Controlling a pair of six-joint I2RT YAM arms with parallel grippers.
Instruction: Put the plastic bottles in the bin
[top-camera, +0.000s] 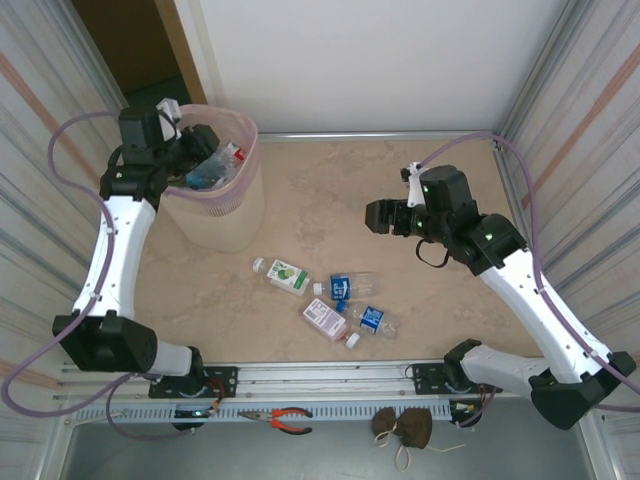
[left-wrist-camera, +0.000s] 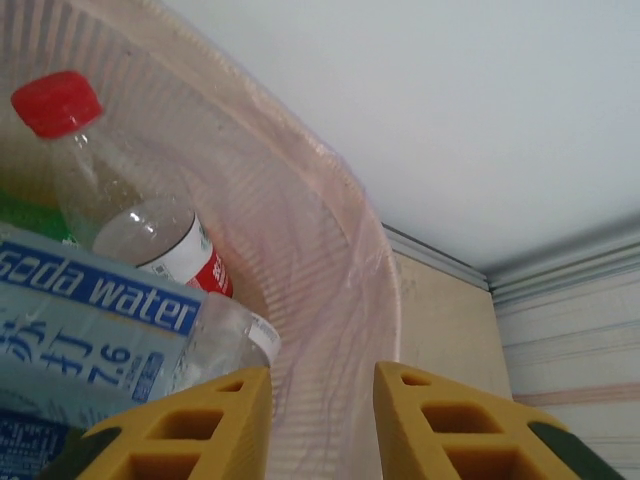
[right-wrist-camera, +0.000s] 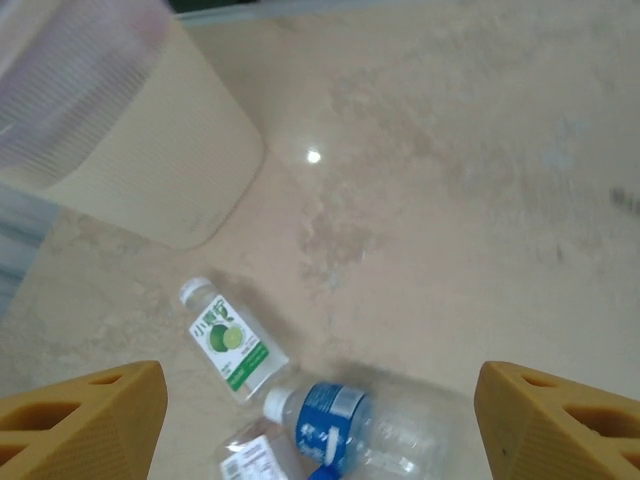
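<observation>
The bin (top-camera: 228, 218), beige with a pink liner (left-wrist-camera: 320, 240), stands at the back left and holds several plastic bottles (top-camera: 213, 168), among them a red-capped one (left-wrist-camera: 130, 215) and a blue soda-water one (left-wrist-camera: 90, 320). My left gripper (top-camera: 200, 142) hangs over the bin's mouth; its jaws (left-wrist-camera: 322, 378) stand close together with nothing showing between the tips. Several more bottles lie on the table: a lime-label one (top-camera: 286, 276) (right-wrist-camera: 232, 345), a blue-label one (top-camera: 346, 287) (right-wrist-camera: 370, 425), a pink-label one (top-camera: 327, 320) and another blue one (top-camera: 373, 320). My right gripper (top-camera: 376, 216) (right-wrist-camera: 320, 390) is open, above them and to their right.
Corrugated walls close in both sides of the table. A metal rail (top-camera: 330, 375) runs along the near edge by the arm bases. Orange-handled pliers (top-camera: 282, 419) and a brown object (top-camera: 403, 427) lie in front of the rail.
</observation>
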